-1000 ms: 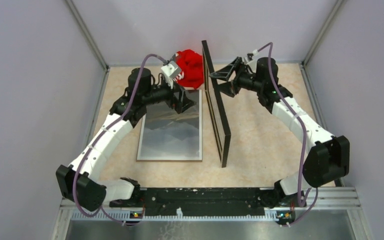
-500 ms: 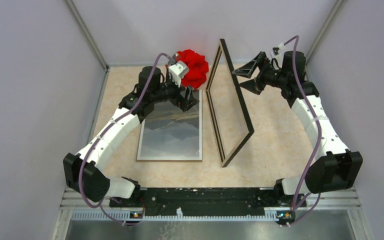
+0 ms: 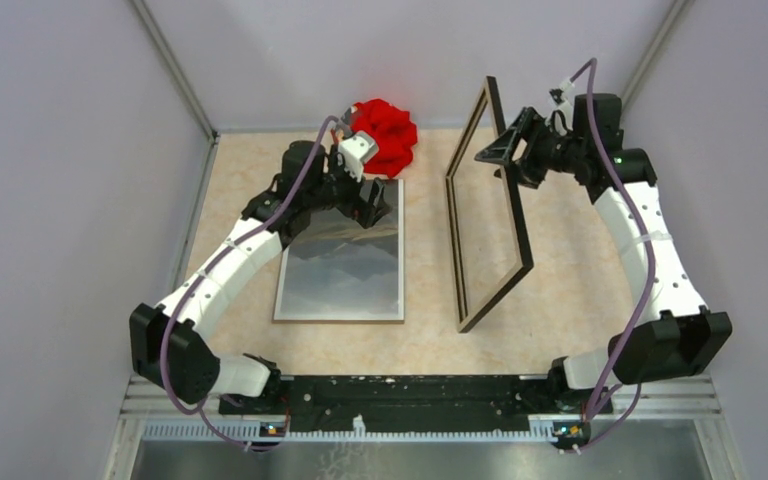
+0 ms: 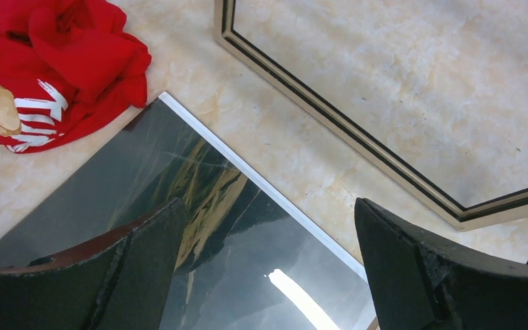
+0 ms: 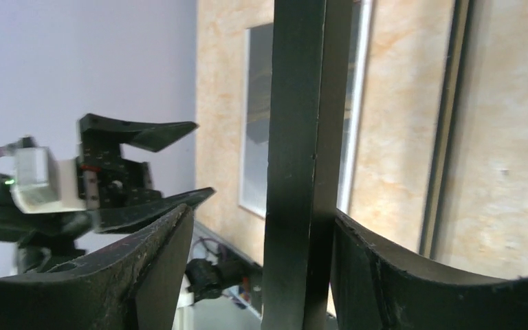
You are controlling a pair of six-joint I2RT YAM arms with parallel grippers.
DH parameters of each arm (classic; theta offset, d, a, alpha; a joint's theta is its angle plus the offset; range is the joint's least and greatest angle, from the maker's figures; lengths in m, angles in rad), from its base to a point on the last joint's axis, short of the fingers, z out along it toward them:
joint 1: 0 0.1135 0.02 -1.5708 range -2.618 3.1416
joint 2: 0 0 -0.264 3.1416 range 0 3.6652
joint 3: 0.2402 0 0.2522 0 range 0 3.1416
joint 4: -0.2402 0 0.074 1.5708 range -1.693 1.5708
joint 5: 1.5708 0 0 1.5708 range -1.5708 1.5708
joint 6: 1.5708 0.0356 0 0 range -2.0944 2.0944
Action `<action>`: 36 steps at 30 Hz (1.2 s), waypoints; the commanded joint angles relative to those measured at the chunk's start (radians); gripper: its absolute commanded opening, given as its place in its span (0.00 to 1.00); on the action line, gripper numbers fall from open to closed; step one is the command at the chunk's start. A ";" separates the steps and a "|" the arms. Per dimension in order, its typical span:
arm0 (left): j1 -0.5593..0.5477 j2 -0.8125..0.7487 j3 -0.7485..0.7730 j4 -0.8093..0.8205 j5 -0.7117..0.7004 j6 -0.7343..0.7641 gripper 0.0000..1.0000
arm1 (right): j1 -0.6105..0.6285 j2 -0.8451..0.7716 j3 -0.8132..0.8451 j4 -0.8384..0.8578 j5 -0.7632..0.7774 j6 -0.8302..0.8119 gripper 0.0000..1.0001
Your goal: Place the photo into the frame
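Note:
The photo (image 3: pixel 340 270), a dark misty mountain print with a thin white edge, lies flat on the table left of centre. My left gripper (image 3: pixel 370 205) hovers open over its far end, nothing between the fingers (image 4: pixel 412 268); the print (image 4: pixel 213 227) fills the gap below them. The frame (image 3: pixel 516 215) stands on its long edge right of the photo, its top leaning right. My right gripper (image 3: pixel 505 155) straddles the top bar (image 5: pixel 295 137) with its jaws open: the bar rests against one finger (image 5: pixel 385 268), with a gap to the other.
A red cloth bundle (image 3: pixel 385 130) lies at the back of the table beside the photo's far end and my left wrist, and it shows at the upper left (image 4: pixel 62 62) of the left wrist view. Grey walls enclose the table on three sides.
The frame has tipped from upright on its edge to leaning right, its top carried right with my right gripper. My left gripper has stayed open over the photo's far end.

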 commanded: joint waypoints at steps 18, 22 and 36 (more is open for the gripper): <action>-0.002 -0.019 -0.051 0.036 -0.078 0.022 0.98 | -0.011 0.058 0.012 -0.362 0.482 -0.345 0.51; -0.003 -0.020 -0.057 0.041 -0.094 0.029 0.98 | -0.012 0.043 -0.041 -0.338 0.487 -0.361 0.48; 0.001 -0.031 -0.102 0.034 -0.162 0.066 0.98 | -0.009 0.140 -0.186 -0.245 0.583 -0.443 0.29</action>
